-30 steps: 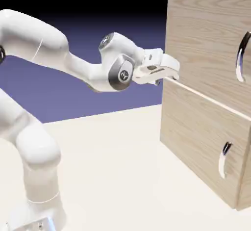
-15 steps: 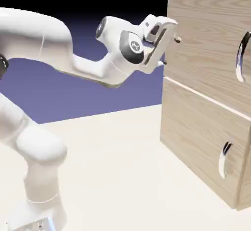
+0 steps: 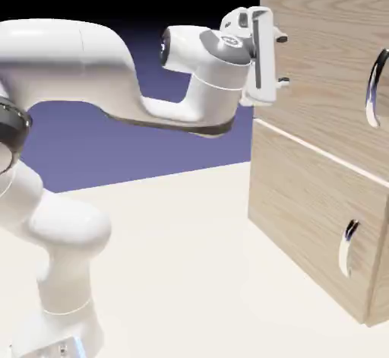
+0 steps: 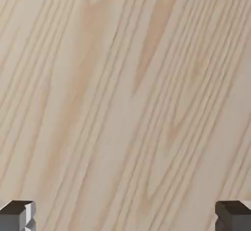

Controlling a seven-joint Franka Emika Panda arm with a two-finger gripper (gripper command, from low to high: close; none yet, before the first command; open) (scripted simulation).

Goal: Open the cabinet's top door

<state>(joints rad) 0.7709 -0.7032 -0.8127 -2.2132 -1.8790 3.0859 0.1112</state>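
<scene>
- The white arm (image 3: pixel 114 68) rose from the lower left of the exterior view, off the pale worktop (image 3: pixel 175 258), and reached right toward the cabinet (image 3: pixel 319 197).
- The jaws (image 3: pixel 282 60) stood at the left edge of the cabinet front, level with the upper part of the top door (image 3: pixel 319 68). They were wide apart, one fingertip above the other, and held nothing.
- In the hand view, light wood grain filled the whole picture, with one grey fingertip in each bottom corner and nothing between them. So the jaws faced the wood closely; whether they touched it could not be told.
- The cabinet stood on the worktop at the right of the exterior view. Its top door was the larger upper panel, and it looked flush with the front, so it appeared shut.
- The door's curved chrome handle (image 3: pixel 372 90) sat near the right edge of the exterior view, well apart from the jaws.
- The shorter lower panel (image 3: pixel 304 212) and its small handle (image 3: pixel 347 246) lay below, with nothing near them.
- As a judgement, the task was at an early stage: the arm was at the cabinet, but the handle was not yet grasped and the door not yet pulled. Reaching the handle, closing on it and pulling were all left to do.
- No brand, label or writing could be read anywhere.
</scene>
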